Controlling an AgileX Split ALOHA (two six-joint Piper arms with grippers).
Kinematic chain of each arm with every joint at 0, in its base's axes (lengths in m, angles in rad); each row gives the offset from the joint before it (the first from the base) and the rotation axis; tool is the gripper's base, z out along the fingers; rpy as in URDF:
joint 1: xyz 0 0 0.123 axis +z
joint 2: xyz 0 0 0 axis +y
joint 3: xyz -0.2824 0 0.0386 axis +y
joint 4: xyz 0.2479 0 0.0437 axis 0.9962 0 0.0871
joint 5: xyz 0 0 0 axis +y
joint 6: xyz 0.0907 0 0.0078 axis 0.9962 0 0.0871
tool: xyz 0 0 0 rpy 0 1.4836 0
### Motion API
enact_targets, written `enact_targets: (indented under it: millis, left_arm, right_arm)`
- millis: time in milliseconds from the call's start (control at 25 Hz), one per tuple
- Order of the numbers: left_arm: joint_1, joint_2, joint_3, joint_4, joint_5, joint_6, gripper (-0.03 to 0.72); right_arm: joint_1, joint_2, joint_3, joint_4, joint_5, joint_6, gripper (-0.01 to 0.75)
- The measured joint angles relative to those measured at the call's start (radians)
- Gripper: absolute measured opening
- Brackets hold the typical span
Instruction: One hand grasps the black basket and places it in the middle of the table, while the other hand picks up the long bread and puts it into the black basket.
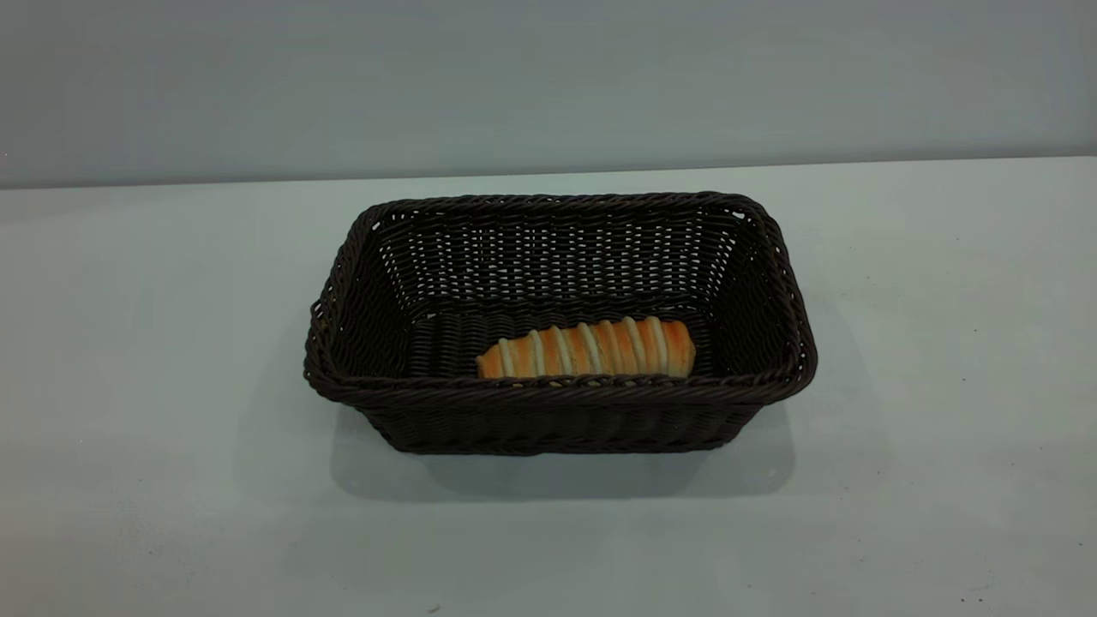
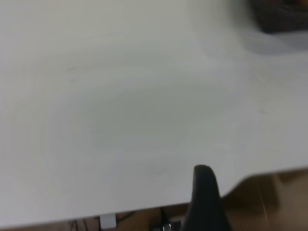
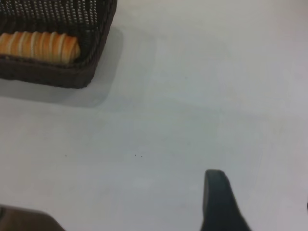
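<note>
The golden-orange ridged long bread roll [image 1: 588, 349] lies inside the dark woven wicker rectangular basket [image 1: 559, 390], mid-way across the plain white surface [image 1: 926, 480]. Judged: both steps complete; nothing further required. Both items are well apart from the left end effector [image 2: 206, 199] and right end effector [image 3: 219, 199]; the left is open, the right's opening cannot be told.

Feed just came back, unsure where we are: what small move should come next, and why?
Probably none beyond parking both arms: the long bread already lies inside the black basket mid-table, and neither gripper touches anything, each showing one finger over bare tabletop.
</note>
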Motion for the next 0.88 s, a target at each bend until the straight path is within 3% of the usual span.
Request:
enact_targets:
  millis: [120,360,880]
  left_arm:
    - [0.088,-0.050,0.000,0.000,0.000,0.000,0.571]
    - [0.139,-0.131,0.000,0.000,0.006,0.000,0.570]
    - [0.144,-0.133,0.000,0.000,0.006,0.001,0.570]
  right_arm:
    - [0.000,0.000,0.000,0.000,0.000,0.000,0.443]
    - [0.000,0.000,0.000,0.000,0.000,0.000,0.443]
    - [0.000,0.000,0.000,0.000,0.000,0.000,0.443]
